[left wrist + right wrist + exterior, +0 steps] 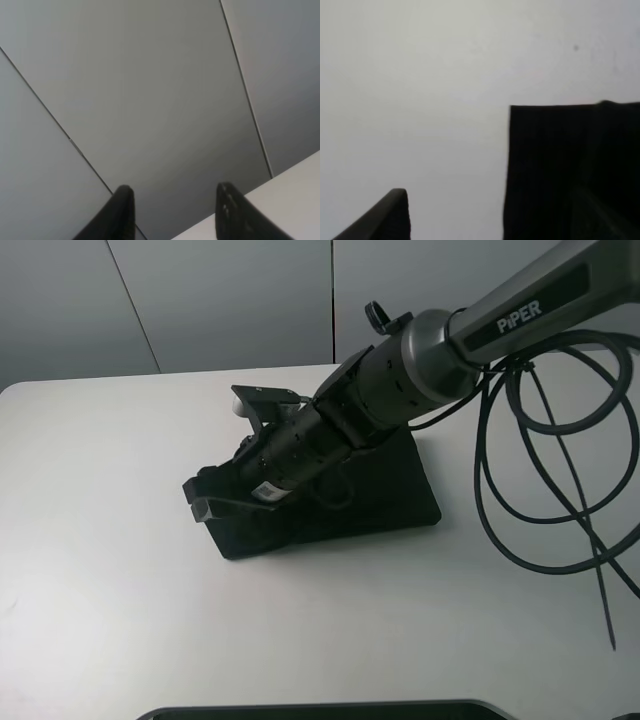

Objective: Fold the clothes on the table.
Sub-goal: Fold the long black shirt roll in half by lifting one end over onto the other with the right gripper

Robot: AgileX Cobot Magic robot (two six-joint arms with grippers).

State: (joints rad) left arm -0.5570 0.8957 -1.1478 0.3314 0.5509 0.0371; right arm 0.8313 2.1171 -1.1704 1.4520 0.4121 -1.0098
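Observation:
A black folded garment (385, 495) lies flat on the white table (110, 540), near the middle. My right arm reaches across it from the upper right. My right gripper (199, 497) is open, low at the garment's left end. In the right wrist view the garment (555, 160) fills the lower right, one finger (390, 217) shows over bare table and the other is dim against the cloth, with the cloth's straight edge between them. My left gripper (175, 212) is open and empty, pointing at the grey wall. It does not show in the high view.
Black cables (560, 470) loop over the table at the right, hanging from the right arm. A dark rounded edge (320, 710) runs along the front of the table. Grey wall panels (220, 300) stand behind the table.

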